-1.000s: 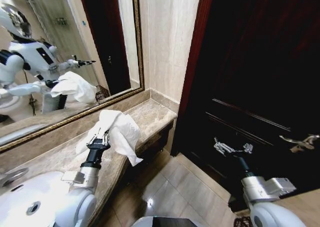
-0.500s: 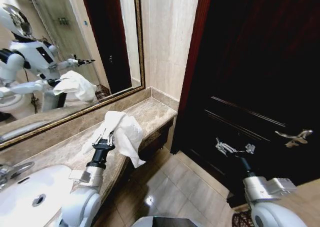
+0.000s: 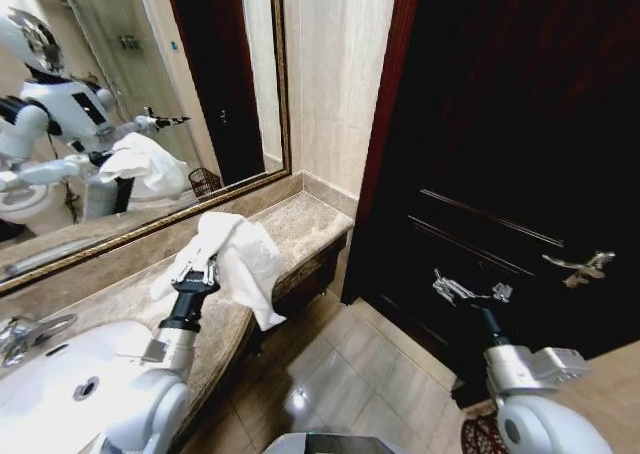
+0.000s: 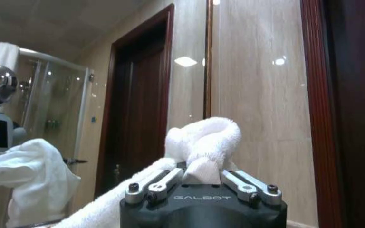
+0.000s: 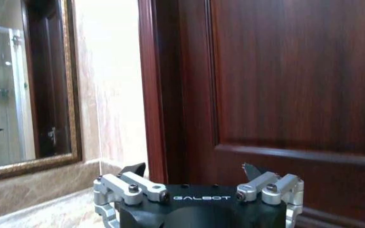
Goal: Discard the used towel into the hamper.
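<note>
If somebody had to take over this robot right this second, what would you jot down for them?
Left pincer: shut on the white towel, held up over the stone counter beside the sink.
Right pincer: open, holding nothing, out in front of the dark wooden door.
Hamper: a bit of it peeks in on the floor by the right arm's base.
Done: towel picked up.
Left: carry it to the hamper and drop it in.
</note>
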Motion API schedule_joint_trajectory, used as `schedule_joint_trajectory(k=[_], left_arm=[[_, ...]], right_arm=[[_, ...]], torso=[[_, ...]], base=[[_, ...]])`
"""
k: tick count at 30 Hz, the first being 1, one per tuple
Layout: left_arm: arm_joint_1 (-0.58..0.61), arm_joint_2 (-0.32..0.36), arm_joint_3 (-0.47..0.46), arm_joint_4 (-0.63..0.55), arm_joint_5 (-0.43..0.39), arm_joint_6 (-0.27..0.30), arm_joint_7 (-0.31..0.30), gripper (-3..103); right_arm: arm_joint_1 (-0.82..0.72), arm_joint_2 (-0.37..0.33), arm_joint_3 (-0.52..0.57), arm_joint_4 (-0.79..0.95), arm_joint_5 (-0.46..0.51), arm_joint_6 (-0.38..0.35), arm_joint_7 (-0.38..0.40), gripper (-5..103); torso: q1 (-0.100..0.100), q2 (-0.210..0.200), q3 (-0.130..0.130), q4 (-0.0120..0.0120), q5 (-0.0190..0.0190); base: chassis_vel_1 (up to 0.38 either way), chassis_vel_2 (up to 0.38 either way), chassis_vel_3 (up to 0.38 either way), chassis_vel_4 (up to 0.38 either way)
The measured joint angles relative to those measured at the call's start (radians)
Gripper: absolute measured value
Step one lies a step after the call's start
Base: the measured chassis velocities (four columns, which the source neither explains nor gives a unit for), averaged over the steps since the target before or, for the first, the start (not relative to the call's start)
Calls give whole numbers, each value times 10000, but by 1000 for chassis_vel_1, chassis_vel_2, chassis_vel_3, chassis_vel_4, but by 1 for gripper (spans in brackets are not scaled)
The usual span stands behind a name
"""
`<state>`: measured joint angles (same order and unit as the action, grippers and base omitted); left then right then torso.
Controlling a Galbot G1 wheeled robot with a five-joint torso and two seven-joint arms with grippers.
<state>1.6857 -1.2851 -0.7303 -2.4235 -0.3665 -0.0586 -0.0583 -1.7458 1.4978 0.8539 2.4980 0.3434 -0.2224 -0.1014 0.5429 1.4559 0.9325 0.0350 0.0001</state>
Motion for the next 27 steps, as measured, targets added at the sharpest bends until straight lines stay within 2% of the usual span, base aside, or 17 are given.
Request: schedule_joint_trajectory(k=[3, 10, 18, 27], left_arm=[[-40, -115, 488, -230, 266, 232, -237, 9], [-239, -168, 1214, -499, 778, 825, -384, 9], [16, -128, 1090, -152, 826, 535, -134, 9], [11, -93, 1141, 65, 863, 520, -33, 9]], right_arm=[[-360, -140, 31, 5, 180, 355, -1, 100], [-64, -364, 26, 10, 395, 289, 72, 100], [-223, -497, 468, -211, 708, 509, 64, 100], [285, -418, 644, -348, 937, 265, 120, 100]], torso=[[-1, 0, 0, 1, -2], [1, 0, 1, 3, 0], [0, 0, 0, 2, 0], [1, -1, 1, 3, 1]], base=[[0, 0, 0, 0], [0, 0, 0, 0], [0, 0, 0, 0], [-10, -11, -9, -13]])
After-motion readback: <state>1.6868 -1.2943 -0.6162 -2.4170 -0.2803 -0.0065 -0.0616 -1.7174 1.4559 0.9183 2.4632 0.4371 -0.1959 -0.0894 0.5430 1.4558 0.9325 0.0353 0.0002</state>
